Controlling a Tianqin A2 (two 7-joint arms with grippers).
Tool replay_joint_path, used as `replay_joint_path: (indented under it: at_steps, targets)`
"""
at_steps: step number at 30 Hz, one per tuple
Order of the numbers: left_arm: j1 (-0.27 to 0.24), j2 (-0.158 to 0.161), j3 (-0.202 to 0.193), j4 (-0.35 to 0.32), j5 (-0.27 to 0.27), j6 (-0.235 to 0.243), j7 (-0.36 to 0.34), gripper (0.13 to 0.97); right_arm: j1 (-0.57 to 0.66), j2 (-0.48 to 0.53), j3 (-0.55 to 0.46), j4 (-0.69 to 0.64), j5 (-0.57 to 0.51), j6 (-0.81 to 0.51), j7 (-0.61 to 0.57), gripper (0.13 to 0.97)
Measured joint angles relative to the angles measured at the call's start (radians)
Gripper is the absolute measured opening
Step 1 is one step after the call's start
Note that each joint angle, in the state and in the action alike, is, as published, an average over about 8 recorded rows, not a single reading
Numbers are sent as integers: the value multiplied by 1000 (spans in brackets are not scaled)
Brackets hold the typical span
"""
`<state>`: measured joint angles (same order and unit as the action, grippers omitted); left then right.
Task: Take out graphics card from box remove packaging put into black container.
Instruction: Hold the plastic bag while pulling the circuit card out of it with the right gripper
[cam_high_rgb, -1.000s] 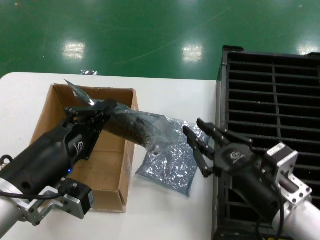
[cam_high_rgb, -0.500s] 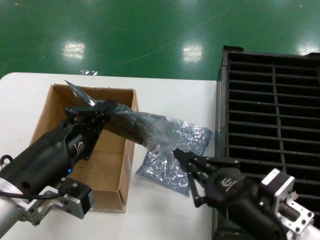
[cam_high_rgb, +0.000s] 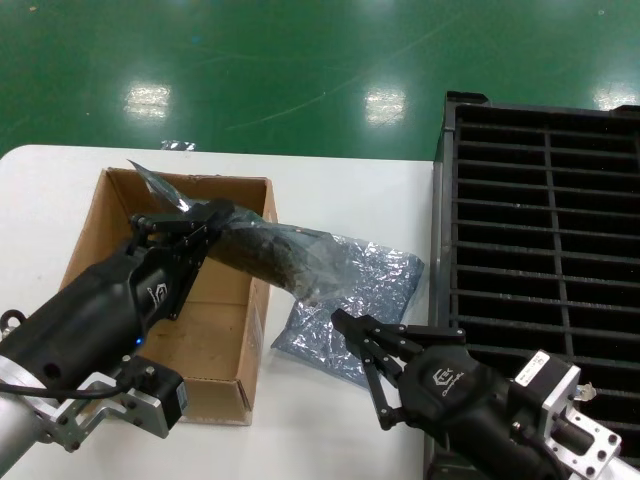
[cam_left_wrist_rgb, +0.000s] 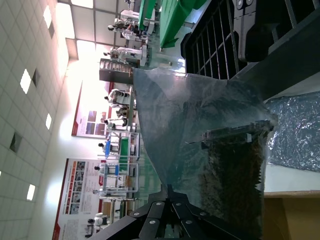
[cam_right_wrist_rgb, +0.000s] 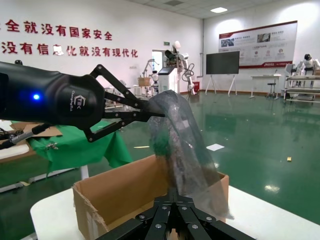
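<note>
From the head view, the left gripper (cam_high_rgb: 207, 222) had its fingers clamped on one end of the bagged graphics card (cam_high_rgb: 268, 254), held up over the right wall of the box (cam_high_rgb: 100, 215). The right gripper (cam_high_rgb: 362, 355), fingers shut, sat just below the card's free end, over a second bag (cam_high_rgb: 372, 300) lying flat on the surface (cam_high_rgb: 330, 195) beside the box.

The left wrist view showed the bag (cam_left_wrist_rgb: 200, 125) loose around the card.

In the right wrist view, the bag's lower corner hung just above the closed fingers (cam_right_wrist_rgb: 160, 220). Best pinch plastic only, then pull away from the box.
</note>
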<state>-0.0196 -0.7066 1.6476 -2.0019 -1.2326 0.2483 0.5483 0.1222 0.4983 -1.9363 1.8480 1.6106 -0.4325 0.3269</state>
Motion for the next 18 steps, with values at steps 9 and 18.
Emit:
replay_joint_path:
  at_steps: [9,18]
  targets:
    - [0,0,0,0,0,0,0,138,34,-4,9,-21,36,-10,-49,133]
    - [0,0,0,0,0,0,0,138,82,-15,20,-58,70,-21,-98,132]
